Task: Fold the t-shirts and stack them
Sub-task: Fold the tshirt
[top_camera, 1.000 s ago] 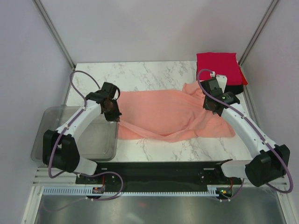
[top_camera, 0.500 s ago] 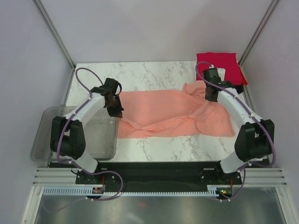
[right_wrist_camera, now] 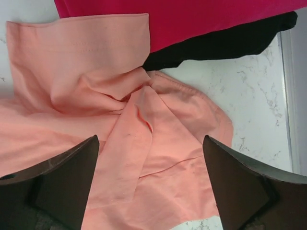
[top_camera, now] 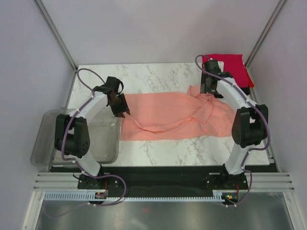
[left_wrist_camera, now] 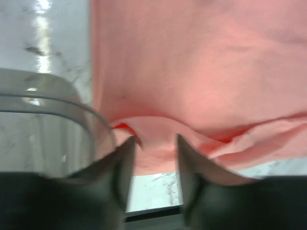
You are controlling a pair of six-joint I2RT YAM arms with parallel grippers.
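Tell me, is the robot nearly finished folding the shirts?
Not yet. Done: the red t-shirt lies folded on the black t-shirt in the far right corner. In hand: the pink t-shirt lies on the table, rumpled at its right end, with the left end effector and right end effector open over it, gripping nothing. Left: finish folding it and stack it.

White marble-patterned table [top_camera: 158, 72], plain pale walls [top_camera: 158, 28], slanted metal corner posts [top_camera: 55, 33].
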